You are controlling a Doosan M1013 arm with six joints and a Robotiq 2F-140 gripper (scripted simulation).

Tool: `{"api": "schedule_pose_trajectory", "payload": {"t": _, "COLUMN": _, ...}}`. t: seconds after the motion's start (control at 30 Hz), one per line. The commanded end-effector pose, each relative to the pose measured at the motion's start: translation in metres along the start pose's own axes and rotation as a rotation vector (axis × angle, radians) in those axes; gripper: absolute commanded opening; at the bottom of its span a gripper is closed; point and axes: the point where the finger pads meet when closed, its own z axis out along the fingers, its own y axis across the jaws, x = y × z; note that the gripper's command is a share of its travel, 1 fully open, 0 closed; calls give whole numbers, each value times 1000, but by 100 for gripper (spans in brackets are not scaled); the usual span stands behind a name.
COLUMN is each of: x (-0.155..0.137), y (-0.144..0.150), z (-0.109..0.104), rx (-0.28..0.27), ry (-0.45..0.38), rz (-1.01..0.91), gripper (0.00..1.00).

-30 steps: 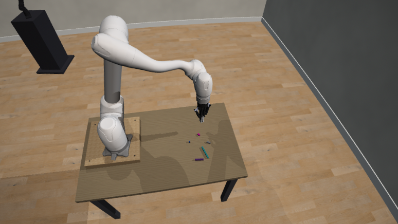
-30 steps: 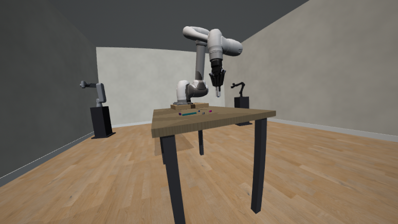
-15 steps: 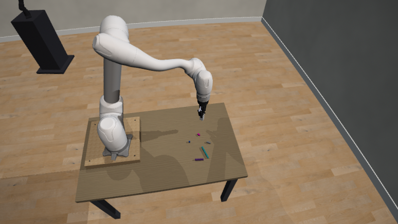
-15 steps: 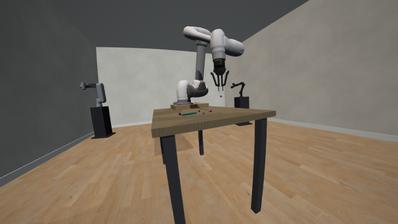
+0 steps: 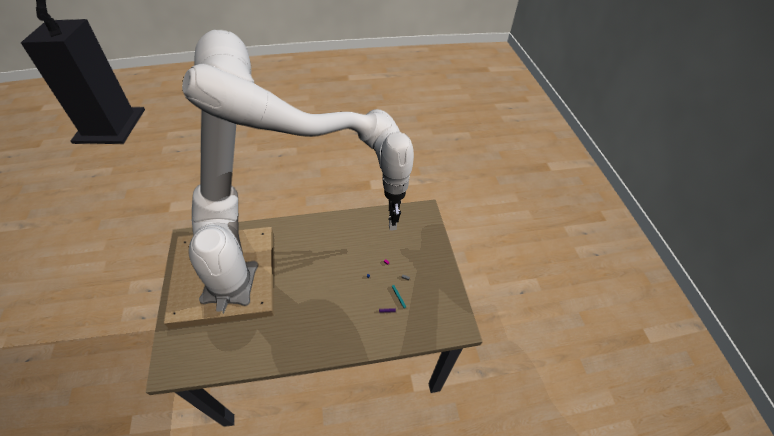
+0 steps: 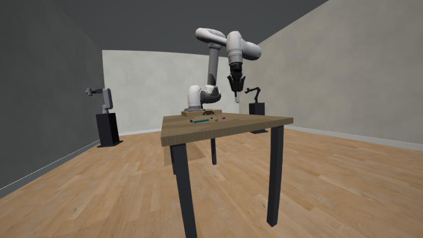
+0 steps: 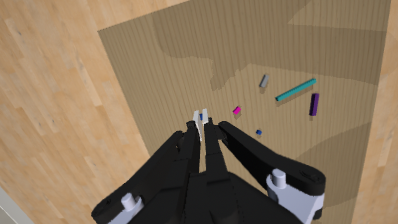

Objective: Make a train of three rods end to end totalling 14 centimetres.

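One brown table on a wood-plank floor, between walls

In the top view, my gripper now sits slightly higher in the frame than it did a second ago, and it looks narrower, its linkages drawn into a slim profile. In the exterior view it has shifted right, and my arm's wrist has gone right with it. I've had the gripper turn about its own length too: half a second ago its fingertips looked thinner there. Its shadow, left of centre from above, now splits into several prongs.
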Motion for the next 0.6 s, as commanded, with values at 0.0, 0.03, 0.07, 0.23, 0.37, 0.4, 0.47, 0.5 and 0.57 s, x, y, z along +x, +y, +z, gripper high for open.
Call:
{"api": "schedule_pose_trajectory", "payload": {"t": 0.0, "x": 2, "y": -5, "z": 1, "rx": 4, "ry": -7, "rz": -167, "gripper": 3}}
{"api": "schedule_pose_trajectory", "payload": {"t": 0.03, "x": 2, "y": -6, "z": 1, "rx": 4, "ry": -7, "rz": -209, "gripper": 3}}
{"api": "schedule_pose_trajectory", "payload": {"t": 0.07, "x": 2, "y": -7, "z": 1, "rx": 5, "ry": -7, "rz": -251, "gripper": 3}}
{"api": "schedule_pose_trajectory", "payload": {"t": 0.23, "x": 4, "y": -14, "z": 1, "rx": 5, "ry": -6, "rz": -461, "gripper": 3}}
{"api": "schedule_pose_trajectory", "payload": {"t": 0.37, "x": 4, "y": -17, "z": 1, "rx": 6, "ry": -6, "rz": -545, "gripper": 3}}
{"api": "schedule_pose_trajectory", "payload": {"t": 0.4, "x": 5, "y": -20, "z": 1, "rx": 6, "ry": -6, "rz": -628, "gripper": 3}}
{"api": "schedule_pose_trajectory", "payload": {"t": 0.47, "x": 5, "y": -23, "z": 1, "rx": 6, "ry": -6, "rz": -718, "gripper": 3}}
{"api": "schedule_pose_trajectory", "payload": {"t": 0.5, "x": 5, "y": -24, "z": 1, "rx": 6, "ry": -6, "rz": -760, "gripper": 3}}
{"api": "schedule_pose_trajectory", "payload": {"t": 0.57, "x": 6, "y": -27, "z": 1, "rx": 7, "ry": -5, "rz": -844, "gripper": 3}}
